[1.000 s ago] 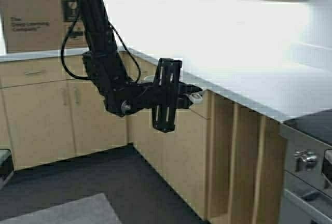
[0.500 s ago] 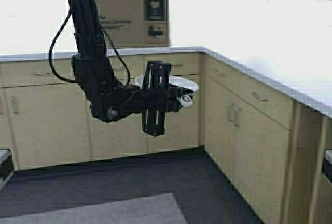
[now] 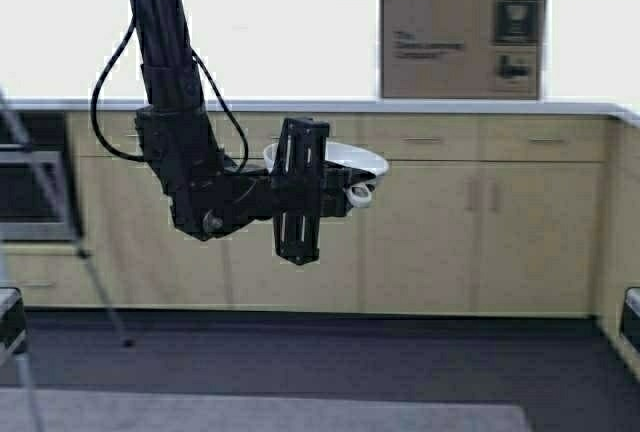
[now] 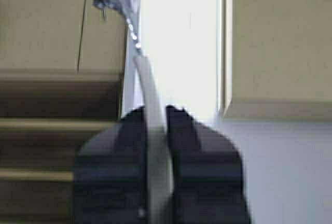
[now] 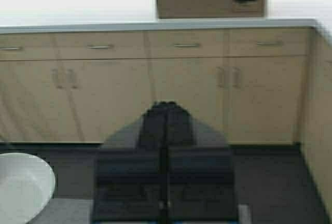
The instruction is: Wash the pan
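The cream-white pan (image 3: 340,159) hangs in the air in front of the cabinets, level, held by its short handle. My left gripper (image 3: 358,188) is shut on that handle; the handle's end with the hole (image 3: 359,194) shows beside the fingers. In the left wrist view the handle (image 4: 150,92) runs edge-on between the two dark fingers, and my left gripper (image 4: 155,114) grips it. My right gripper (image 5: 166,106) is shut and empty, low and out of the high view. The pan's rim shows in the right wrist view (image 5: 23,185).
A run of wooden cabinets (image 3: 480,232) under a grey counter (image 3: 300,106) stands ahead. A cardboard box (image 3: 460,44) sits on the counter at the right. An oven (image 3: 30,187) and a thin slanted pole (image 3: 60,222) are at the left. A grey rug (image 3: 260,417) lies on the dark floor.
The robot has turned: the stove has slid out of view to the right, the counter corner has shifted to the right edge and the box has shifted from left to right. The left arm still holds the pan the same way.
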